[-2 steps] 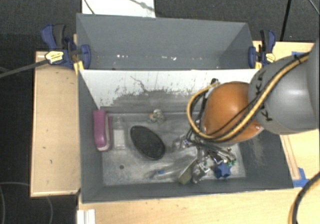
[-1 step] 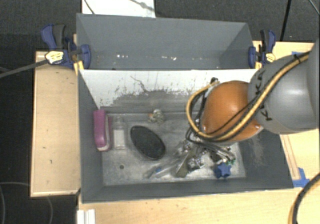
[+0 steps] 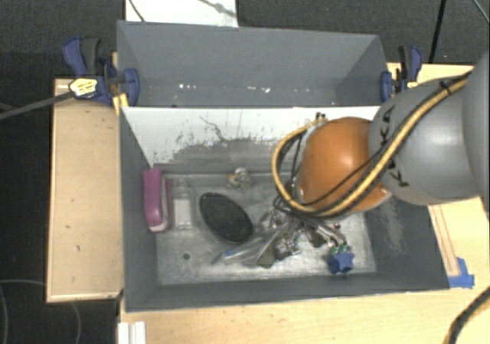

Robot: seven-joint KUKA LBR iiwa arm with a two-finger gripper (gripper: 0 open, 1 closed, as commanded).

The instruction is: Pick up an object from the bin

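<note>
One arm: we record a single grey arm [image 3: 436,151] entering from the right of the view, with an orange cover [image 3: 341,162] at its wrist and yellow-and-black cables [image 3: 287,174] looped round that cover.
Gripper position: the gripper [image 3: 289,239] is low in the grey metal bin [image 3: 138,243], below the orange cover, over the right-centre of the floor.
Gripper state: we cannot tell whether it is wide, narrow or closed on anything; its tip merges with the clutter beneath it.
Item under gripper: a small heap of silvery metal pieces [image 3: 264,252] lies at the gripper's tip, toward the front wall. We cannot tell single pieces apart, nor whether the gripper touches them.
Nearest neighbour, left: a dark grey oval item [image 3: 226,217] lies flat on the floor, just beside the heap.
Nearest neighbour, right: a small blue piece [image 3: 341,261] lies near the front wall, just beside the gripper.
Front of heap: a thin blue stick-like item [image 3: 222,257] juts leftward from the heap; we cannot determine its kind.
Left side of floor: a pink oblong item [image 3: 155,198] lies along the left wall, with a clear pale block [image 3: 182,208] just beside it. Both are well apart from the gripper.
Rear of floor: a small silvery item [image 3: 241,177] lies alone near the back wall.
</note>
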